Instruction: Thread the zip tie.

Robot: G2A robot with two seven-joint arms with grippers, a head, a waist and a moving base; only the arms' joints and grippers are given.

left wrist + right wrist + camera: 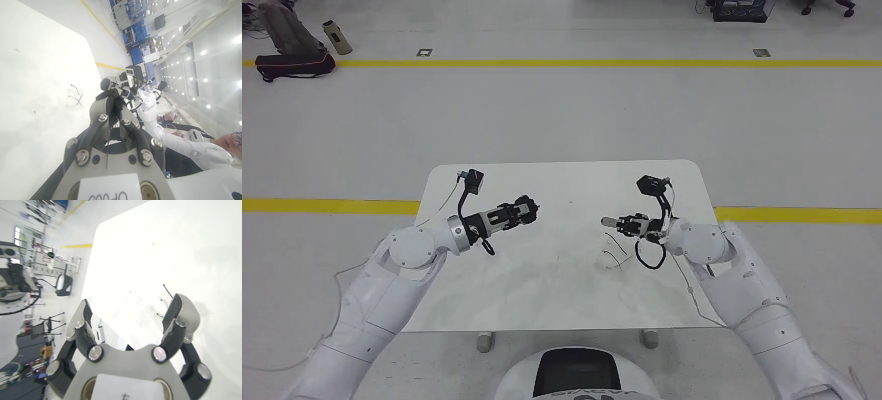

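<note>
My left gripper (532, 208) hovers over the middle left of the white table (552, 300). Its fingers (102, 109) are pressed shut, and a thin black zip tie strand (106, 161) runs back from between them across the palm. My right gripper (608, 222) is level with it at the middle right, open (130, 311) and holding nothing. Loose black zip ties (617, 252) lie on the table just in front of the right gripper. In the right wrist view these zip ties (167, 290) lie beside one fingertip (173, 308). The left wrist view has the same loose ties (77, 97) on the table.
The table's right edge (704, 240) runs close behind the right wrist. A dark bag (292, 55) lies on the floor far off at the back left. Yellow floor lines (802, 213) cross behind the table.
</note>
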